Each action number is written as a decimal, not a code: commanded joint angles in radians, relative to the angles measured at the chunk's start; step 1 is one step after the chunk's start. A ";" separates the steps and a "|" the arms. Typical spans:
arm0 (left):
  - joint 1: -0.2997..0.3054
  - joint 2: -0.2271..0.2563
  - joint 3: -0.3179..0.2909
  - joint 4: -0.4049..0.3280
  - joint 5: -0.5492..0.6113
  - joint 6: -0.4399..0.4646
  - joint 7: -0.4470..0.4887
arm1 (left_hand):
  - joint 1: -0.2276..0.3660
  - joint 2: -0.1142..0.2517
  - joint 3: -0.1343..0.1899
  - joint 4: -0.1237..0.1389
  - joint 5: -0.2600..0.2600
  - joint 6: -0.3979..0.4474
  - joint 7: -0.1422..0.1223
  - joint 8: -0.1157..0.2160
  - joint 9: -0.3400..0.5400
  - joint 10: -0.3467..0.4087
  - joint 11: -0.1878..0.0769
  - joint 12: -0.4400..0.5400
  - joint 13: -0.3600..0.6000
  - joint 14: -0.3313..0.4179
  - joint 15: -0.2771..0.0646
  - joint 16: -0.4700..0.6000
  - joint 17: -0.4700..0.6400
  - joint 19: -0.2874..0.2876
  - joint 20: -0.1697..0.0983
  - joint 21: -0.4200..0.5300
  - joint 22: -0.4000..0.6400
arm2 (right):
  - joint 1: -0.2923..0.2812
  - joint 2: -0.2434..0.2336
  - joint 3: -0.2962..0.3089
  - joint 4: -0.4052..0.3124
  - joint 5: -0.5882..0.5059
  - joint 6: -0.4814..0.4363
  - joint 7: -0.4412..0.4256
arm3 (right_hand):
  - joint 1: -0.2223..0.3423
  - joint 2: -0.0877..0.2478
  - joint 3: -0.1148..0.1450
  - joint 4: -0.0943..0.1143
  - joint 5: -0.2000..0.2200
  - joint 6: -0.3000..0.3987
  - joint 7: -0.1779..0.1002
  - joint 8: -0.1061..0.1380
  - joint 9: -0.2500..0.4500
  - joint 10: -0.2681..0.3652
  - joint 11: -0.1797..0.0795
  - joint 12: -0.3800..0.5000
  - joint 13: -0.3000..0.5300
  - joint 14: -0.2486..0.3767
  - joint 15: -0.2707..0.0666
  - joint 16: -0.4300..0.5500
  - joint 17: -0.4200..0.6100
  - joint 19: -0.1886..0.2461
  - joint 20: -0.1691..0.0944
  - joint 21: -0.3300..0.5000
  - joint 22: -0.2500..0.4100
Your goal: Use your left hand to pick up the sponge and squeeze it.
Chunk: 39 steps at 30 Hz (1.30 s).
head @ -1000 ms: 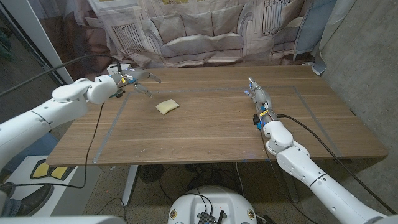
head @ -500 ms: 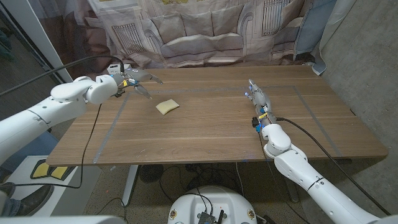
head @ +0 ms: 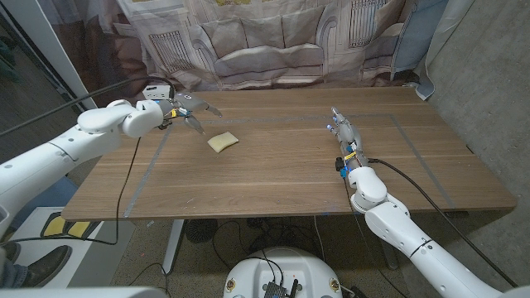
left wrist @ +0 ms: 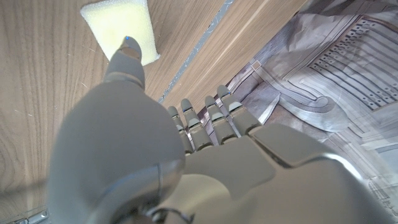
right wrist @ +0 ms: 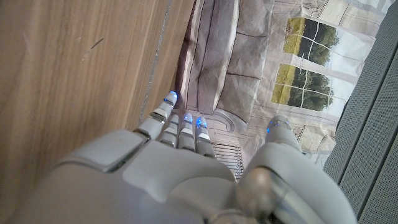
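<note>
- The left hand (head: 189,108) is hovering over the far left part of the wooden table (head: 273,178), fingers spread apart and holding nothing.
- The sponge (head: 222,141), a pale yellow pad, is lying flat on the table just beside that hand, toward the table's middle and slightly nearer the robot.
- Its long axis is running roughly across the table, tilted a little.
- In the left wrist view the thumb tip is pointing at the sponge (left wrist: 119,28).
- The right hand (head: 341,129) is waiting well apart, fingers extended and empty; the left is far nearer.
</note>
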 commanded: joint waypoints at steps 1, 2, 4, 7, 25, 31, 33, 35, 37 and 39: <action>-0.066 -0.052 0.059 0.084 0.085 -0.063 0.027 | -0.007 -0.002 -0.002 0.004 -0.003 -0.012 0.005 -0.003 0.004 -0.011 0.003 -0.005 0.001 -0.007 -0.099 -0.003 0.003 -0.006 -0.003 0.002 0.002 | -0.006 0.000 0.005 -0.007 0.012 -0.021 -0.011 | 0.005 0.001 -0.001 -0.003 -0.002 0.006 0.001 -0.002 0.005 0.003 -0.002 -0.002 0.006 0.004 0.003 0.006 0.001 0.000 0.005 0.004 0.003; -0.069 -0.055 0.062 0.090 0.086 -0.067 0.030 | -0.007 -0.002 -0.002 0.004 -0.003 -0.011 0.006 -0.002 0.004 -0.011 0.002 -0.005 0.001 -0.007 -0.099 -0.003 0.003 -0.006 -0.003 0.002 0.002 | -0.005 0.001 0.005 -0.006 0.013 -0.022 -0.011 | 0.005 0.001 -0.001 -0.003 -0.002 0.006 0.001 -0.002 0.005 0.004 -0.002 -0.001 0.006 0.004 0.003 0.005 0.001 0.000 0.004 0.004 0.003; -0.078 -0.062 0.069 0.103 0.085 -0.077 0.026 | -0.008 -0.002 -0.003 0.005 -0.003 -0.011 0.005 -0.001 0.004 -0.011 0.002 -0.005 0.001 -0.006 -0.100 -0.002 0.003 -0.005 -0.004 0.002 0.002 | -0.003 0.002 0.004 -0.003 0.014 -0.022 -0.011 | 0.005 0.001 -0.001 -0.003 -0.002 0.005 0.001 -0.002 0.005 0.004 -0.002 -0.001 0.006 0.004 0.003 0.005 0.001 0.000 0.004 0.004 0.003; -0.094 -0.067 0.085 0.114 0.104 -0.086 0.016 | -0.009 -0.002 -0.005 0.006 -0.004 -0.007 0.004 0.001 0.004 -0.005 0.001 -0.002 0.001 -0.001 -0.101 0.000 0.003 -0.004 -0.003 0.003 0.002 | 0.001 0.005 0.003 0.005 0.016 -0.022 -0.008 | 0.005 0.002 -0.001 -0.003 -0.002 0.006 0.000 -0.002 0.005 0.004 -0.002 -0.002 0.006 0.003 0.003 0.005 0.002 0.000 0.005 0.004 0.003; -0.122 -0.075 0.140 0.208 0.181 -0.208 0.175 | -0.018 -0.015 -0.028 0.012 0.004 0.017 -0.005 0.014 0.003 0.015 0.001 0.008 -0.001 0.036 -0.114 0.011 0.002 0.021 -0.001 0.010 0.002 | -0.001 0.009 0.005 0.012 0.019 -0.015 -0.016 | 0.005 0.003 -0.001 -0.002 -0.002 0.005 0.001 -0.003 0.005 0.004 -0.001 -0.002 0.006 0.004 0.004 0.005 0.002 -0.001 0.006 0.002 0.003; -0.130 -0.084 0.154 0.240 0.183 -0.223 0.190 | -0.010 -0.011 -0.030 0.010 0.008 0.035 -0.007 0.018 0.003 0.025 0.005 0.010 -0.001 0.053 -0.112 0.013 0.002 0.030 0.001 0.011 0.002 | -0.004 0.008 0.006 0.008 0.021 -0.016 -0.018 | 0.006 0.003 -0.001 -0.002 -0.002 0.005 0.000 -0.003 0.005 0.003 -0.002 -0.002 0.006 0.004 0.004 0.005 0.002 -0.001 0.006 0.002 0.004; -0.134 -0.090 0.160 0.255 0.187 -0.225 0.198 | -0.008 -0.010 -0.030 0.011 0.008 0.042 -0.012 0.019 0.003 0.038 0.003 0.015 -0.001 0.061 -0.117 0.014 0.002 0.033 0.002 0.012 0.002 | -0.005 0.008 0.005 0.007 0.021 -0.018 -0.018 | 0.006 0.003 -0.002 -0.002 -0.002 0.006 0.000 -0.003 0.005 0.003 -0.002 -0.002 0.006 0.004 0.004 0.005 0.002 -0.001 0.006 0.002 0.004; -0.142 -0.096 0.167 0.269 0.188 -0.228 0.194 | -0.006 -0.009 -0.032 0.011 0.009 0.055 -0.012 0.022 0.003 0.048 0.003 0.018 -0.001 0.070 -0.122 0.015 0.002 0.039 0.002 0.012 0.002 | -0.007 0.008 0.005 0.006 0.022 -0.019 -0.018 | 0.006 0.003 -0.002 -0.002 -0.002 0.005 0.000 -0.003 0.005 0.003 -0.001 -0.002 0.006 0.004 0.004 0.005 0.002 -0.001 0.006 0.002 0.004; -0.146 -0.099 0.174 0.277 0.200 -0.227 0.208 | -0.004 -0.008 -0.033 0.010 0.009 0.066 -0.008 0.024 0.003 0.058 0.002 0.019 -0.001 0.087 -0.128 0.018 0.002 0.049 -0.003 0.015 0.002 | -0.010 0.007 0.006 0.002 0.023 -0.021 -0.021 | 0.006 0.003 -0.002 -0.002 -0.002 0.005 0.000 -0.003 0.005 0.004 0.000 -0.002 0.006 0.003 0.004 0.005 0.002 -0.001 0.007 0.002 0.004; -0.151 -0.104 0.180 0.288 0.204 -0.231 0.223 | -0.001 -0.009 -0.036 0.010 0.009 0.078 -0.004 0.025 0.003 0.065 0.000 0.020 -0.002 0.102 -0.138 0.019 0.002 0.063 -0.026 0.018 0.003 | -0.014 0.006 0.007 -0.001 0.024 -0.024 -0.024 | 0.006 0.003 -0.002 -0.002 -0.002 0.005 0.000 -0.004 0.005 0.004 0.000 -0.002 0.006 0.004 0.004 0.005 0.002 -0.001 0.006 0.002 0.004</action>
